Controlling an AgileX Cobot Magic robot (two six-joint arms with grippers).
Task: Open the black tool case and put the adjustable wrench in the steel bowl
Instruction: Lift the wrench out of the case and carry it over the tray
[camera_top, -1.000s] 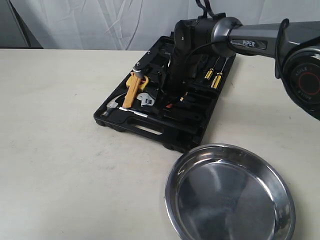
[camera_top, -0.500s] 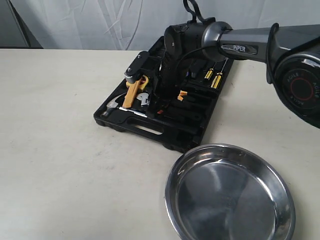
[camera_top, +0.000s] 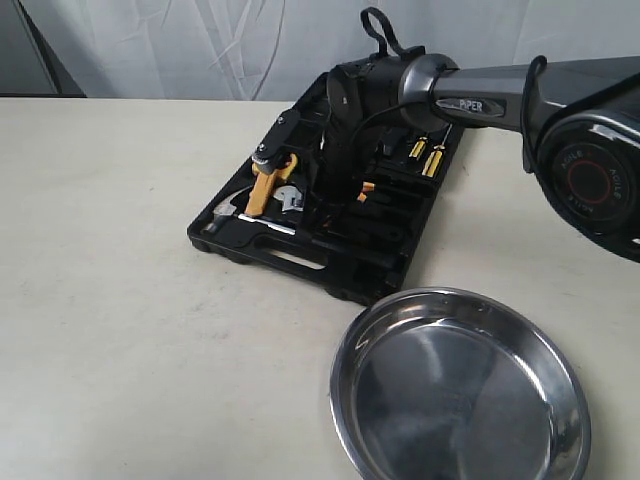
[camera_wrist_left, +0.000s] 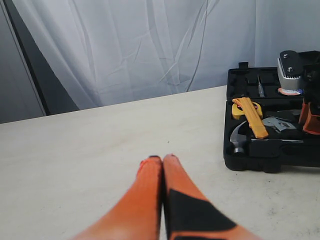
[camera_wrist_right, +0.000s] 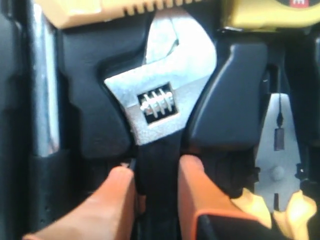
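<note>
**Right gripper (camera_wrist_right: 152, 175) astride the adjustable wrench (camera_wrist_right: 160, 95) in the open black tool case (camera_top: 300, 262)**

Exterior view: The black tool case lies open on a pale table (camera_top: 120, 330). The right arm (camera_top: 480, 100) reaches down into its middle. The adjustable wrench sits in its moulded recess, silver head showing beside a yellow-handled tool (camera_top: 262, 185). The steel bowl (camera_top: 345, 350) stands empty, just in front of the case and to its right.

Left wrist view: The left gripper (camera_wrist_left: 161, 159) hovers over bare table, well apart from the case, its orange fingers (camera_wrist_left: 147, 185) pressed together on nothing.

Right wrist view: Close up, the wrench's silver head with its knurled screw fills the centre. The black handle runs down between two orange fingers (camera_wrist_right: 197, 185), one on each side, just below the head. They sit very close to the handle; whether they already squeeze it cannot be told.

Handling, as a judgement: the wrench looks rigid, solid metal and fairly heavy for its size, snug in its recess. The bare steel head is probably slippery. The handle near the head seems the better hold, close to the weight. A straight pull upward should free it without twisting.
</note>
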